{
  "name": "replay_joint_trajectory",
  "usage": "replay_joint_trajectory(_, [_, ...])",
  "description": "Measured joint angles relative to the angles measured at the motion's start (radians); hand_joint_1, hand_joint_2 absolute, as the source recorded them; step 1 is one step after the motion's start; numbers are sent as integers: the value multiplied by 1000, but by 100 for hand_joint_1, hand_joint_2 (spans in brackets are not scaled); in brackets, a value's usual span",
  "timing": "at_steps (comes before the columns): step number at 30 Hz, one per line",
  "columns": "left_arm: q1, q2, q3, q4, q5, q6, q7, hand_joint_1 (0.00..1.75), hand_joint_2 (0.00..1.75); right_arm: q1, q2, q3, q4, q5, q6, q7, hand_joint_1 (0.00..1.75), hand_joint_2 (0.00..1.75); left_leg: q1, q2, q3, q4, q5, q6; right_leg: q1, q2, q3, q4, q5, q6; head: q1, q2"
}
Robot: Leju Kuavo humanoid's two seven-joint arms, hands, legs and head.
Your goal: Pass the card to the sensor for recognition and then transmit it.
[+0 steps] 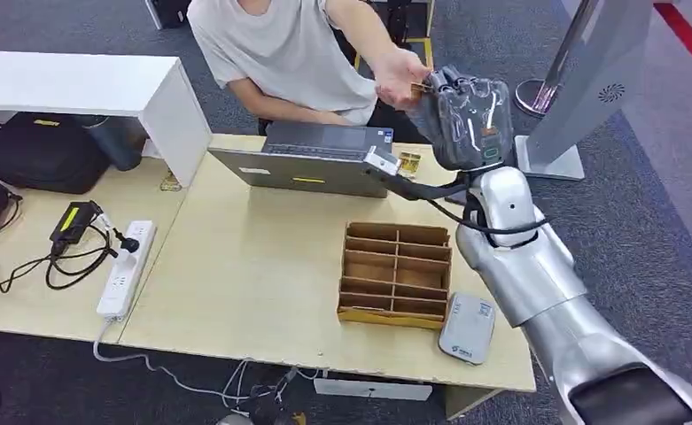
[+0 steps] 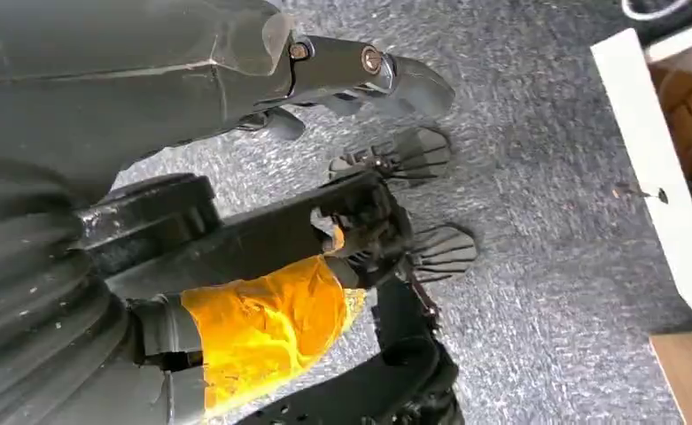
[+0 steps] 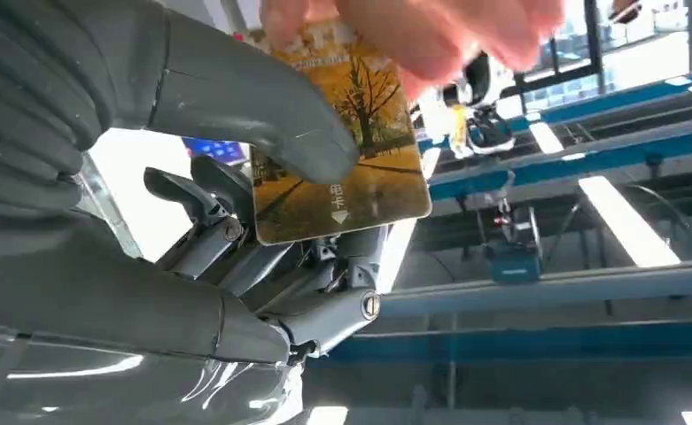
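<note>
The right hand [image 1: 462, 115], raised past the table's [image 1: 253, 266] far edge at about 1 o'clock, is pinching the card [image 3: 342, 155] between thumb and fingers while a person's hand [image 1: 401, 75] is grasping its other end. The left hand [image 2: 324, 71] is hanging over carpet, holding nothing, fingers loosely apart. The grey sensor [image 1: 468, 328] is lying at 5 o'clock beside the cardboard organizer [image 1: 396, 274]; a laptop [image 1: 311, 159] is standing behind. The card is showing yellow trees and the characters 电卡.

A pale wooden table [image 1: 253, 274] carries an open laptop [image 1: 311, 159] at its far edge. Nearer sits a compartmented wooden organizer [image 1: 395, 274], a small grey device [image 1: 467, 328] just beside it. On the adjoining table [image 1: 23, 292], a white power strip [image 1: 126, 268] with black cables [image 1: 50, 261].
</note>
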Motion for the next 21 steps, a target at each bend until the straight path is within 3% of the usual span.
replay_joint_trajectory(4, [-3,-11,-2,0,47,0,-2,0,175,4,13,-21,36,18,0,-23,175,175,0,0,0,0,0,0,0,0,0,0,0,0,0,0])
replay_joint_trajectory(5, [-2,-13,-1,0,62,3,-5,0,175,7,14,-26,42,20,0,-29,0,175,0,0,0,0,0,0,0,0,0,0,0,0,0,0])
replay_joint_trajectory(10, [-1,-24,24,0,111,-3,-48,0,175,32,19,-62,60,9,-1,-70,0,175,0,-1,-1,0,0,0,0,0,-1,0,0,0,0,0])
replay_joint_trajectory(15, [-1,-28,35,0,106,53,-36,0,175,49,20,-95,77,2,-1,-85,0,175,0,-1,-1,0,0,0,0,0,-1,0,0,0,-1,0])
replay_joint_trajectory(21, [-1,-33,42,0,106,60,-33,0,175,55,21,-107,90,-1,-1,-88,0,175,0,-1,0,0,0,0,0,0,-1,0,0,0,0,0])
